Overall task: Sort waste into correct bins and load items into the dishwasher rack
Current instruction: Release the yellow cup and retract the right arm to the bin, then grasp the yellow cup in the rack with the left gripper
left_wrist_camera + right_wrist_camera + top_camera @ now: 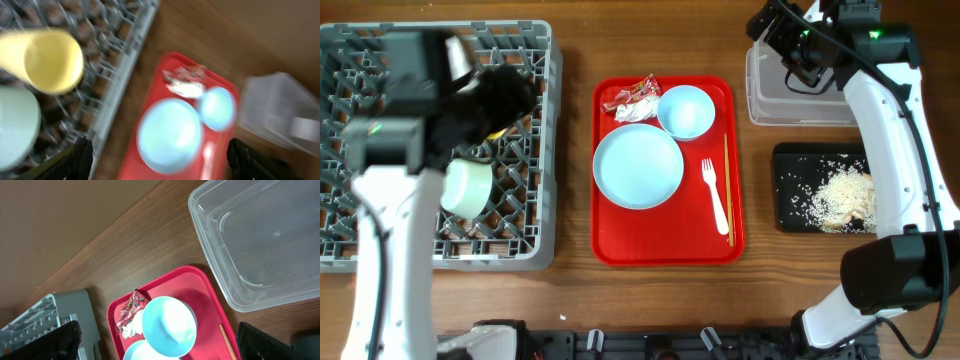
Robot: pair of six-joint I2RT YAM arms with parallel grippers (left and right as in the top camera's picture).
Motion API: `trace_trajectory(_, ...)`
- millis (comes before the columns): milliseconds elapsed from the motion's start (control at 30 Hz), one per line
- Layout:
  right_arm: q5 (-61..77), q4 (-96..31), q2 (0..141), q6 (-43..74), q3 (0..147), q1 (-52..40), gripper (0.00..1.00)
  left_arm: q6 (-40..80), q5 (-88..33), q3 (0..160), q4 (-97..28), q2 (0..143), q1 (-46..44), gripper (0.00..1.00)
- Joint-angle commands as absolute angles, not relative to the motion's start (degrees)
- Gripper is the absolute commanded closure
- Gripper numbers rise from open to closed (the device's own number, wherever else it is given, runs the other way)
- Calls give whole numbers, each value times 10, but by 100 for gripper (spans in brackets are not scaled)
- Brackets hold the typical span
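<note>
The grey rack (535, 150) at the left holds a pale-blue bowl (468, 187) and the yellow cup (52, 61). My left gripper (505, 90) hovers over the rack's right side, open and empty; its view is blurred. The red tray (665, 245) carries the round plate (638, 166), a second bowl (685, 111), the red wrapper (632, 98) on a white napkin (134, 327), and the white fork (716, 195). My right gripper (790, 45) is open and empty above the clear tub (800, 100). The black tray (795, 170) holds rice scraps (845, 197).
A thin wooden stick (728, 190) lies along the red tray's right side beside the fork. The clear tub (260, 245) looks empty. Bare wooden table lies between the rack, the red tray and the bins.
</note>
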State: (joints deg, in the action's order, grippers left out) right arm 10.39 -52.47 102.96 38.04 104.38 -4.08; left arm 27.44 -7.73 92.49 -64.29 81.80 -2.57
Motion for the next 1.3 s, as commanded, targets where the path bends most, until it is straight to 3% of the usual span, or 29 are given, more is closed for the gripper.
trace_trajectory(0,96,-524,1037,377,1041,-42,0,239,216,936,-632,911,-94,7)
trace_trajectory(167,96,-524,1037,377,1041,-42,0,170,342,936,-634,1012,-112,8)
trace_trajectory(567,96,-524,1036,377,1041,-42,0,152,350,932,-638,1090,-103,26)
trace_trajectory(1067,96,-524,1037,377,1041,-42,0,140,294,928,-631,1118,-41,29)
trace_trajectory(1167,96,-524,1037,377,1041,-42,0,140,294,928,-627,1125,-34,38)
trace_trajectory(1267,96,-524,1037,377,1041,-42,0,148,276,928,-625,1126,-18,40)
